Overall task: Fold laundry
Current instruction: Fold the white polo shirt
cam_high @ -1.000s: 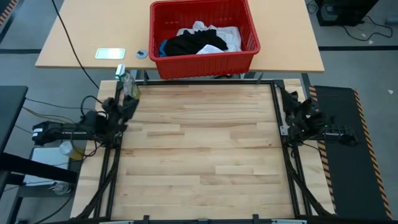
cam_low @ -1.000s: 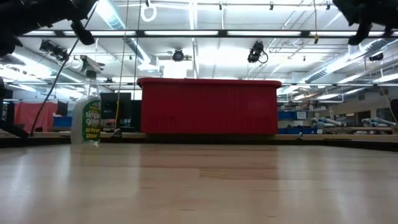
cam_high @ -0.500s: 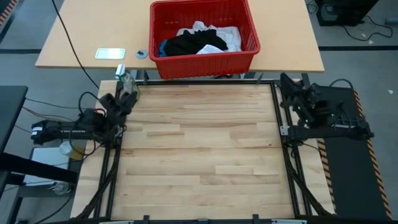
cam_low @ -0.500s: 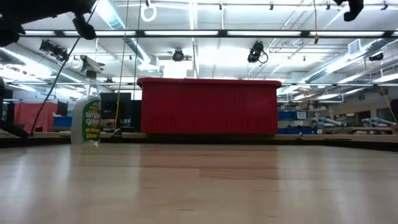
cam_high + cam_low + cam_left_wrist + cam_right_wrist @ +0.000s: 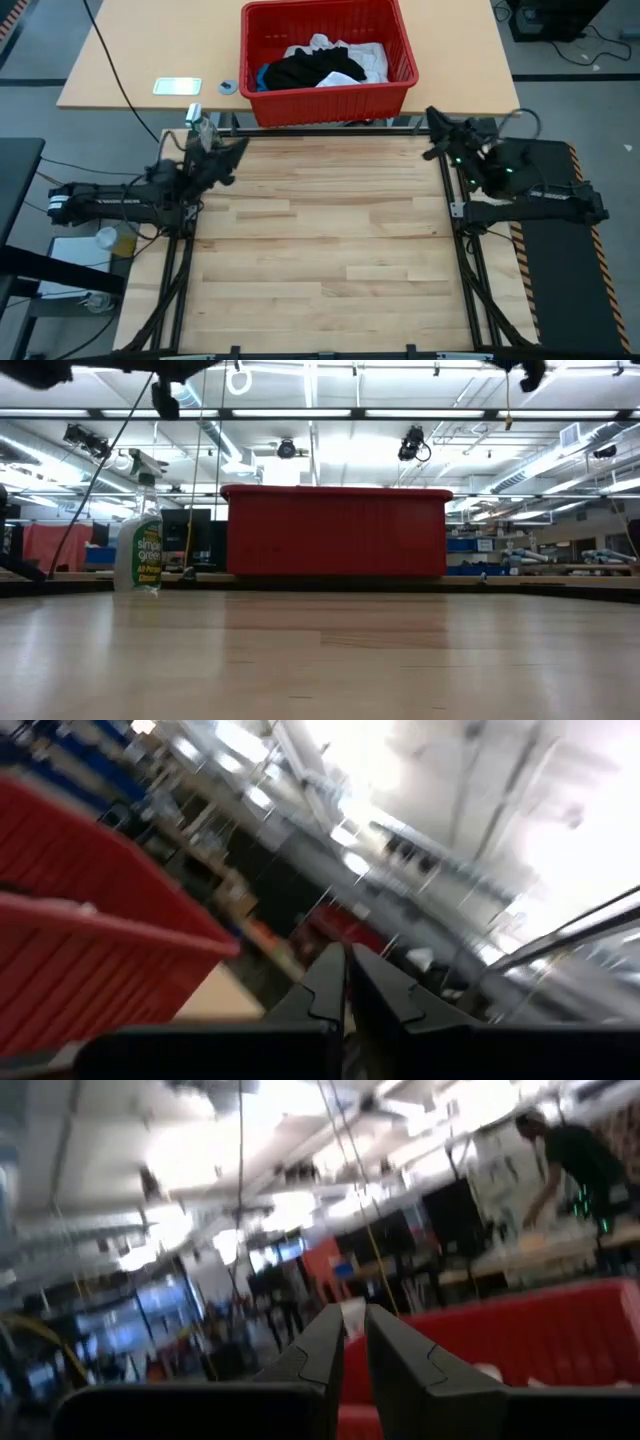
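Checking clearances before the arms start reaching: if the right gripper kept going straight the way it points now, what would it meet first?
Probably the red basket. The right gripper, part open and empty, aims up and toward it; its wrist view shows the basket's wall ahead. Height is unclear, so it might pass over the rim.

A red plastic basket (image 5: 330, 95) sits on the tan surface (image 5: 130, 60) with a phone (image 5: 177, 87) lying flat nearby; a spray bottle (image 5: 139, 550) stands upright.
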